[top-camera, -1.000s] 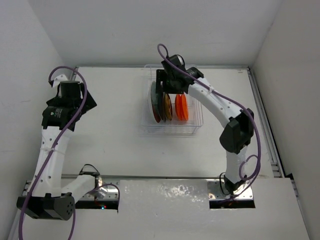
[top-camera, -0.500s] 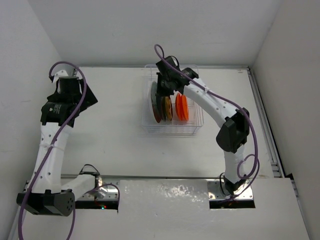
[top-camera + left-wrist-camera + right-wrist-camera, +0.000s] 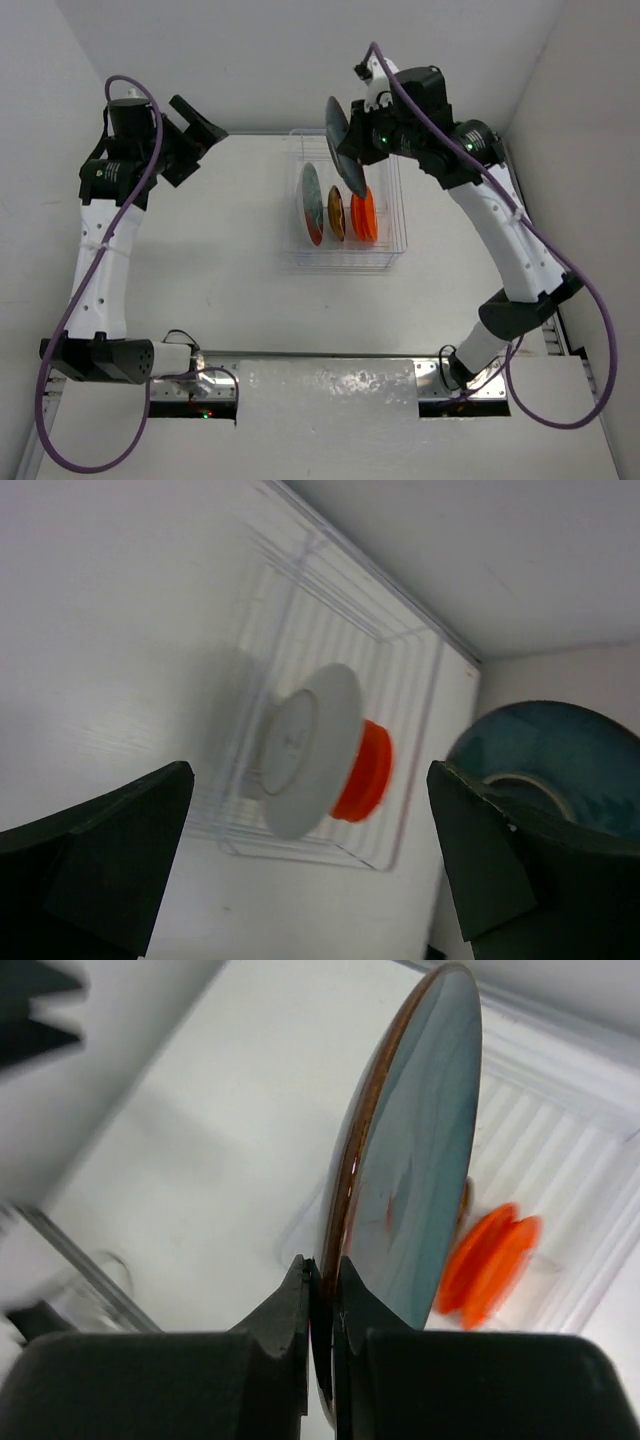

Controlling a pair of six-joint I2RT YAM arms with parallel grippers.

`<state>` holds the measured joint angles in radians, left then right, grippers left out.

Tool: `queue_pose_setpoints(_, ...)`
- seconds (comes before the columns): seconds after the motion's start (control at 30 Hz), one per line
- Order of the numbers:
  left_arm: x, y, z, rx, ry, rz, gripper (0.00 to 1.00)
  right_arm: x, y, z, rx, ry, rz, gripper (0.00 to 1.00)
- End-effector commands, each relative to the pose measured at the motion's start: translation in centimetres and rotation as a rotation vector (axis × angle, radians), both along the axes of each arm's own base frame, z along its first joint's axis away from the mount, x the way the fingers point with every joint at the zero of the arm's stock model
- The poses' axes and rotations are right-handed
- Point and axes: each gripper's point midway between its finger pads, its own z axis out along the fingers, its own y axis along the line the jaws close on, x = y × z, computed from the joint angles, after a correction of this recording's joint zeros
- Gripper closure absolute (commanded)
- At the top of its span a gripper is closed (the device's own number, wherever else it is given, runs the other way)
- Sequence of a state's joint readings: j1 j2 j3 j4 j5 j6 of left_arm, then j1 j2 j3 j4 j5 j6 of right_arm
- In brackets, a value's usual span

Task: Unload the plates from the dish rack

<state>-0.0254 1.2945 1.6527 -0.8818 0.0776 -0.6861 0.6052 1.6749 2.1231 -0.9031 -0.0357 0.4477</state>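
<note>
Top external view shows the right gripper (image 3: 362, 148) clamped on the rim of the teal plate (image 3: 342, 150), which it holds edge-on in the air over the dish rack (image 3: 300, 258). Four plates stand upright in the rack: the red plate (image 3: 312, 205), the yellow plate (image 3: 335, 212) and two orange plates (image 3: 363, 213). The left gripper (image 3: 193, 138) hangs well to the left, jaws wide and holding nothing. In the right wrist view the teal plate covers most of the rack, and only the two orange plates and the yellow plate's edge peek out. In the left wrist view a pale plate back hides the yellow plate, and a finger cuts off the teal plate.
</note>
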Motion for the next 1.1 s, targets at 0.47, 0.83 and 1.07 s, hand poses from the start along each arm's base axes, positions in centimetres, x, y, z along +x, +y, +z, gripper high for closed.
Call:
queue_pose_setpoints(0.47, -5.0, -10.9, 1.9, -0.55, 0.185, -0.314, 0.01, -9.9, 7.6, 1.3, -0.888, -0.726, 0.458, 1.0)
queue_pose_setpoints(0.83, -5.2, -6.0, -2.5, -0.242, 0.255, -0.126, 0.06, -10.0, 11.0, 0.8, -0.912, -0.758, 0.494, 1.0)
queue_pose_setpoints(1.07, -3.6, -2.6, -1.1, -0.077, 0.23, -0.008, 0.02, -10.3, 10.1, 0.0, -0.954, -0.744, 0.503, 1.0)
